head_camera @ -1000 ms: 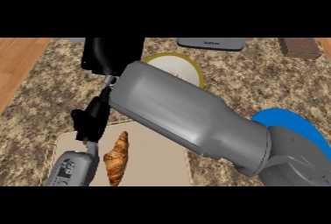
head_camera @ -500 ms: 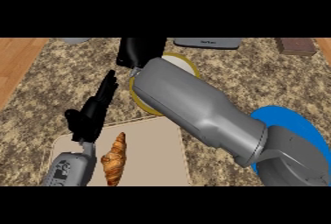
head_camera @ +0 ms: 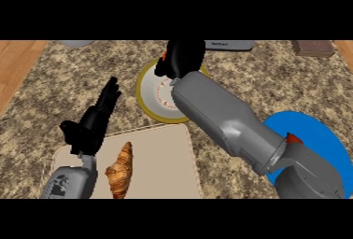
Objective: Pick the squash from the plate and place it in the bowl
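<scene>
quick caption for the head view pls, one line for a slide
The robot's right hand hovers over the yellow-rimmed round plate; blue bowl sits at right, open left hand rests beside a golden croissant.

Showing no readable text, brand or number anywhere; carrying only a tiny pale mark on the grey device (head_camera: 234, 45) at the counter's (head_camera: 289, 79) far edge, too small for reading.

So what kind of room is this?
Most likely a kitchen: a speckled stone counter holds a yellow-rimmed plate, a croissant lies on a cutting board, and a blue bowl sits at the right.
</scene>
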You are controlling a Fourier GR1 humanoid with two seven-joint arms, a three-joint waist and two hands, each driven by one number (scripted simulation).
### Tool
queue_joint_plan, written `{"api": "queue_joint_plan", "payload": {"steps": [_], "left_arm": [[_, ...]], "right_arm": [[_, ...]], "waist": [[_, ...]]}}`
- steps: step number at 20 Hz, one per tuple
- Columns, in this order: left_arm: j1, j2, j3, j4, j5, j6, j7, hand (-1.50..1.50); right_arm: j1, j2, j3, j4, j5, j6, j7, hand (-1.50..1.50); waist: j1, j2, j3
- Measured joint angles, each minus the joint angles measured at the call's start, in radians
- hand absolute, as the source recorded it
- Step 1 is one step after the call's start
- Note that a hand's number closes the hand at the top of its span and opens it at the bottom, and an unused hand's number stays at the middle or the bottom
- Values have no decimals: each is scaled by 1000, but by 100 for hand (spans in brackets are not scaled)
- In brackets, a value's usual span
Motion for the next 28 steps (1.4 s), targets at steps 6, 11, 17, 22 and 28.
{"api": "queue_joint_plan", "payload": {"steps": [6, 11, 17, 22, 28], "left_arm": [[1, -7, -4, -11, -5, 7, 14, 0], [2, 0, 4, -17, -2, 3, 13, 0], [16, 2, 1, -38, -13, 10, 21, 0], [36, -5, 1, -40, -13, 15, 15, 0], [51, -8, 11, -35, -13, 21, 7, 0]], "right_arm": [[119, 2, -74, -20, -107, -31, -75, -150], [213, 4, -141, -66, -210, -68, -260, -150], [240, 2, -209, -106, -259, -174, -463, -150], [261, -1, -240, -171, -266, -265, -529, -150], [305, -10, -330, -289, -301, -287, -557, -150]], "waist": [[-4, 1, 1], [-7, 2, 2], [-14, -2, 3], [-31, -9, 2], [-54, -15, 2]]}}
